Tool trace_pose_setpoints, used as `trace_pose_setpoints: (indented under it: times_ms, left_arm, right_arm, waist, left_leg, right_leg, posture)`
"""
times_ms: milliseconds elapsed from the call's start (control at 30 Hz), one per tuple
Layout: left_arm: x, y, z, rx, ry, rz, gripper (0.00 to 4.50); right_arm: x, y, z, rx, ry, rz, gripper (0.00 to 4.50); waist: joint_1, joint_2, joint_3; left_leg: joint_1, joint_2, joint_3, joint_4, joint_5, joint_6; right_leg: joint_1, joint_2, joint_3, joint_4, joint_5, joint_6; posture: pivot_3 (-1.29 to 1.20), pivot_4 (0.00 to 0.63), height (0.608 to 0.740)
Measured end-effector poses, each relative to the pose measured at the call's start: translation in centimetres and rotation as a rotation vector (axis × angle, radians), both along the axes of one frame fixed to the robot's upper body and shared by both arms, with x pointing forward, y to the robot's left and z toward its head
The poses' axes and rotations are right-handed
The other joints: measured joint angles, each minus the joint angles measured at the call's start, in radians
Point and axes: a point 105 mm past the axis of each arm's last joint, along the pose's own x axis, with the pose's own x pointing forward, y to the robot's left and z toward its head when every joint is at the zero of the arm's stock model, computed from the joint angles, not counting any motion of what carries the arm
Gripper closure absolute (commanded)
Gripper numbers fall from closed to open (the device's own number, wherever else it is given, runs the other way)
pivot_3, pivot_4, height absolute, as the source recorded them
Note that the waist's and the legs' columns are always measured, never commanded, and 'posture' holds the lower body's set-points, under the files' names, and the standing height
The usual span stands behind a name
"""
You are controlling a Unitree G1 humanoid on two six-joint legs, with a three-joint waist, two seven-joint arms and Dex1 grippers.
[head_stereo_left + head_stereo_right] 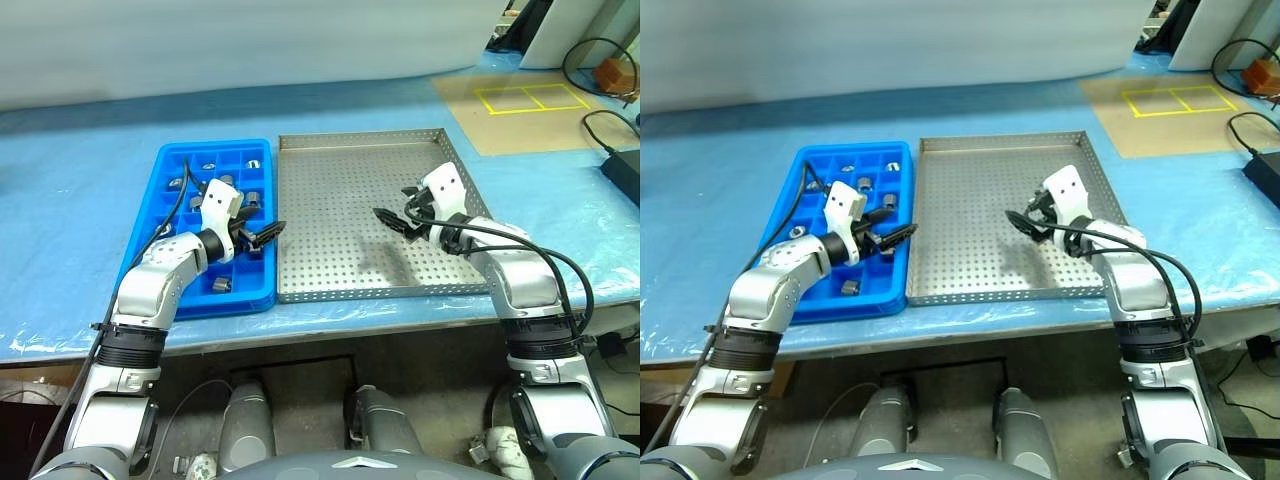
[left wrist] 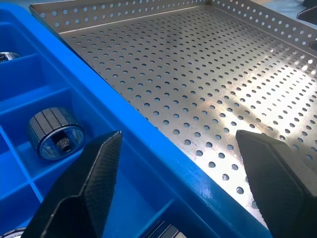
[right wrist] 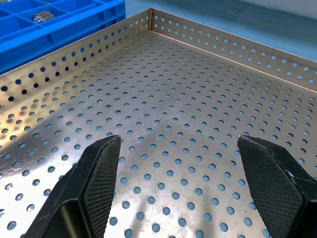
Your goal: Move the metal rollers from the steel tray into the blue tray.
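Note:
Several metal rollers (image 1: 222, 285) lie in separate compartments of the blue tray (image 1: 150, 250), which stands left of the steel tray (image 1: 360, 137) and touches it. My left gripper (image 1: 262, 235) hangs open over the blue tray's right wall, fingers spread and nothing between them. In the left wrist view one ribbed roller (image 2: 55, 134) sits in a compartment just beyond the left gripper (image 2: 179, 136). My right gripper (image 1: 395, 218) is open too, low over the right half of the steel tray's perforated floor (image 3: 198, 89). The right wrist view shows the right gripper (image 3: 179, 140) with bare floor between its fingers.
Both trays rest on a table under a blue cover (image 1: 60, 220), near its front edge. A brown board with a yellow taped rectangle (image 1: 530, 97) lies at the back right. Black cables (image 1: 610, 130) and a dark box (image 1: 625, 170) sit at the far right.

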Motion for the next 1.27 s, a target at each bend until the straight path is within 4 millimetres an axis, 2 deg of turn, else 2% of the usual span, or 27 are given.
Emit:
trace_pose_setpoints:
  times_ms: [200,367,467,667,800,1100,1267]
  left_arm:
    - [0.2,0.3,0.0,0.019,-0.015,0.022,0.6]
    - [1.3,0.3,0.4,-0.005,-0.03,0.099,0.6]
    - [2.1,-1.1,1.1,-0.069,-0.043,0.155,0.6]
    - [1.8,-2.7,0.8,-0.081,-0.021,0.116,0.6]
    - [1.2,-2.3,1.4,-0.075,-0.035,0.079,0.6]
    - [0.8,-1.5,1.2,-0.069,-0.024,0.069,0.6]
    - [1.1,-1.8,2.5,-0.088,-0.055,0.06,0.6]
  right_arm:
    - [0.0,-0.1,0.3,-0.005,-0.013,-0.008,0.61]
    - [0.2,-0.7,1.0,0.009,-0.051,-0.067,0.61]
    - [0.4,-0.2,0.8,0.043,-0.053,-0.096,0.61]
    - [0.3,0.1,0.5,0.043,-0.044,-0.095,0.61]
    - [0.4,-0.1,0.7,0.035,-0.047,-0.099,0.61]
    - [0.4,-0.1,0.5,0.039,-0.045,-0.106,0.61]
    - [0.3,0.7,0.3,0.039,-0.036,-0.08,0.61]
  waist:
    - [0.0,0.0,0.0]
    - [0.0,0.0,0.0]
    - [0.0,0.0,0.0]
    - [-0.004,0.0,0.0]
    - [-0.003,0.0,0.0]
    - [-0.002,0.0,0.0]
    - [-0.002,0.0,0.0]
  left_leg:
    - [0.0,0.0,0.0,0.0,0.0,0.0]
    - [0.0,0.0,0.0,0.0,0.0,0.0]
    - [0.0,0.0,0.0,0.001,0.0,0.0]
    - [0.0,0.0,0.0,0.0,-0.001,0.001]
    - [0.0,0.0,0.0,0.0,-0.001,0.002]
    - [0.0,0.0,0.0,0.0,-0.002,0.003]
    - [0.0,0.0,0.0,0.0,-0.002,0.002]
  right_leg:
    - [0.0,0.0,0.0,0.0,0.0,0.0]
    - [0.0,0.0,0.0,0.0,0.0,0.0]
    - [0.001,0.0,0.0,0.0,0.0,0.0]
    - [0.001,0.0,0.0,-0.001,0.0,0.0]
    - [0.001,0.0,0.0,-0.002,0.0,0.0]
    - [0.001,0.0,0.0,-0.002,0.0,0.0]
    - [0.001,0.0,0.0,-0.002,0.0,0.0]
  posture:
    - [-0.11,0.15,0.74]
    - [-0.12,0.15,0.74]
    - [-0.12,0.15,0.74]
    - [-0.13,0.15,0.74]
    - [-0.14,0.15,0.74]
    - [-0.12,0.15,0.74]
    - [-0.08,0.15,0.74]
